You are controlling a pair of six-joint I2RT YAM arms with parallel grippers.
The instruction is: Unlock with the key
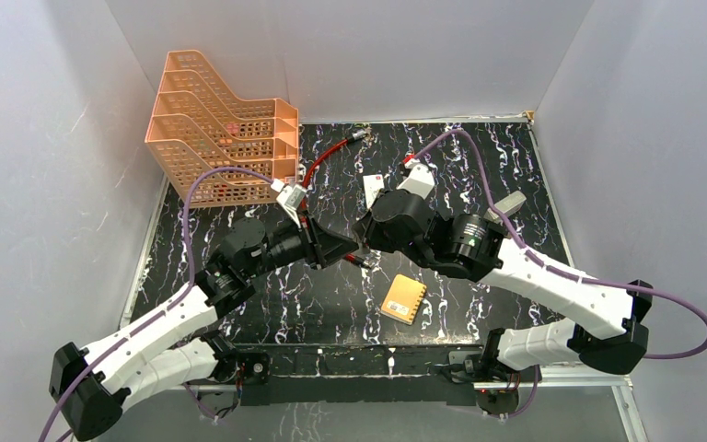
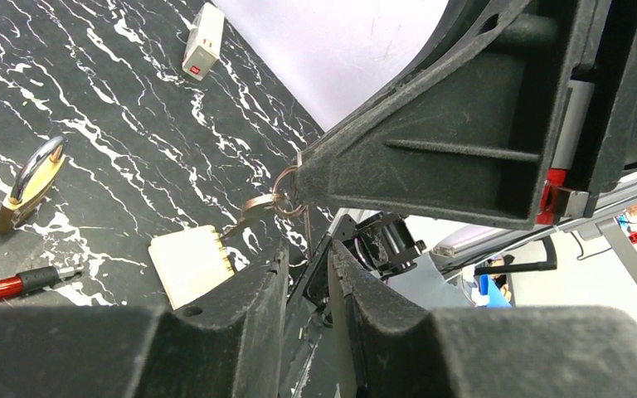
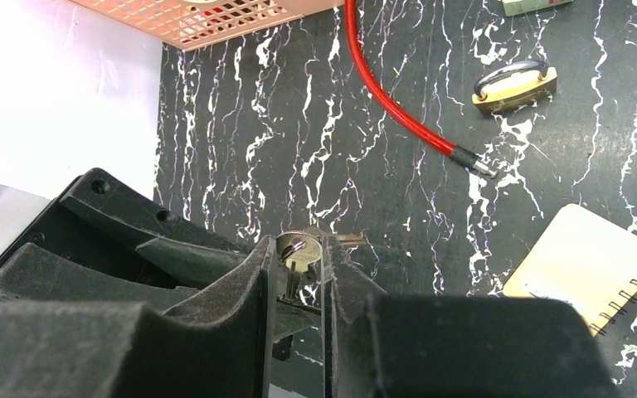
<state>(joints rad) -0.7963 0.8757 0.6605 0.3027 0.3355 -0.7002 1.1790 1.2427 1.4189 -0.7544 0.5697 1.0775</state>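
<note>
My right gripper [image 3: 300,245] is shut on the round head of the key [image 3: 297,255], which carries a small ring. The blade hangs down between the fingers, and a second small key [image 3: 353,240] sticks out to the right. In the left wrist view the ring [image 2: 286,189] and a key [image 2: 253,206] hang at the tip of the right gripper's finger [image 2: 431,141]. My left gripper [image 2: 308,250] sits just below them, its jaws a narrow gap apart with nothing clamped. The brass padlock [image 2: 29,186] [image 3: 514,85] lies on the table, apart from both grippers. Seen from above, both grippers meet mid-table [image 1: 357,247].
A red cable [image 3: 390,91] [image 1: 322,157] runs across the table; one metal end lies near the padlock. A tan spiral notebook [image 1: 403,297] [image 3: 585,265] lies in front of the grippers. An orange file rack [image 1: 221,129] stands at the back left. A small white box [image 2: 203,41] lies further back.
</note>
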